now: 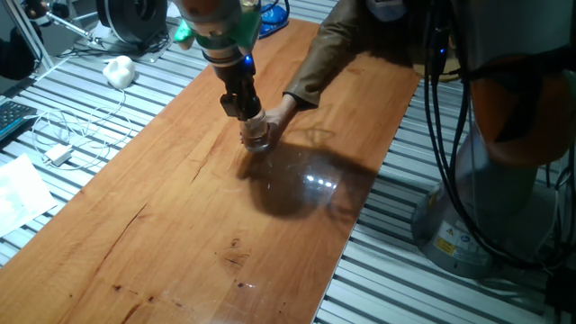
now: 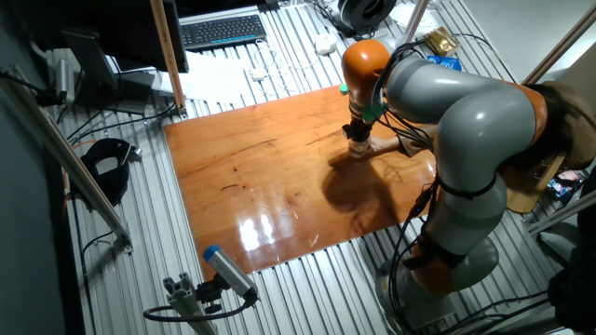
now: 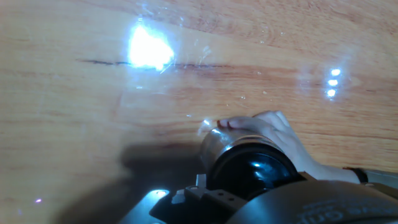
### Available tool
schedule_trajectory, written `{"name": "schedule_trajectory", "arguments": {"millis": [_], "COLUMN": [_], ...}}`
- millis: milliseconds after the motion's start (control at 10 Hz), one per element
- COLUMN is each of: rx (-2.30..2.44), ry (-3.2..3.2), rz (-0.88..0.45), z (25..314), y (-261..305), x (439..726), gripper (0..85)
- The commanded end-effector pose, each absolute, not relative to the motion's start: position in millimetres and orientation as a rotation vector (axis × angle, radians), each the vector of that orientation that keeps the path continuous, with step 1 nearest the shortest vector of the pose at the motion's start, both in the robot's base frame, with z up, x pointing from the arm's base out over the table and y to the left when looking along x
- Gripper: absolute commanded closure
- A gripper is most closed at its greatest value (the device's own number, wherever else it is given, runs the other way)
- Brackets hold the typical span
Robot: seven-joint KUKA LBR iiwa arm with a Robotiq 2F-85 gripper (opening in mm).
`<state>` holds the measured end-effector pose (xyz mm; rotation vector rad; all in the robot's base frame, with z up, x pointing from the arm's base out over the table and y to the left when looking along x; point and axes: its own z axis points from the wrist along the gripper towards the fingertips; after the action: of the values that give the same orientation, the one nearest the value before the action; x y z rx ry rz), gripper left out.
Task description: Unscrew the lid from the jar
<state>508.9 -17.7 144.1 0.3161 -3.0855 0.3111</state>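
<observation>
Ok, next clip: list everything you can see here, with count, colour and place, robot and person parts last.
jar: one, clear glass, on the wooden board under the gripper.
lid: one, black, on top of the jar.
wooden board: one, reddish brown, lying on the slatted metal table.
keyboard: one, black, at the far edge in the other fixed view.
headphones: one pair, black, on the slats left of the board.
white cable: one, white, on the slats left of the board.
person's hand: one, holding the jar from the side.
gripper: one, black fingers, down at the lid; whether shut is not clear.
</observation>
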Motion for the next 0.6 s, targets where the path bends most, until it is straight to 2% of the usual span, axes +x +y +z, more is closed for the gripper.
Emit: {"name": "schedule_trajectory", "arguments": {"millis": [0, 100, 200, 500], "rx": [0.317, 0.307, 0.3, 0.284], "ry": [-3.091, -3.098, -3.1, -3.108], "rz": [0.317, 0.323, 0.326, 0.315], "z": [142.5, 140.7, 139.3, 135.3], "y": [-17.7, -17.7, -17.9, -19.0], "x": [509.2, 509.4, 509.7, 511.0], "gripper": [34.0, 34.0, 17.0, 17.0]}}
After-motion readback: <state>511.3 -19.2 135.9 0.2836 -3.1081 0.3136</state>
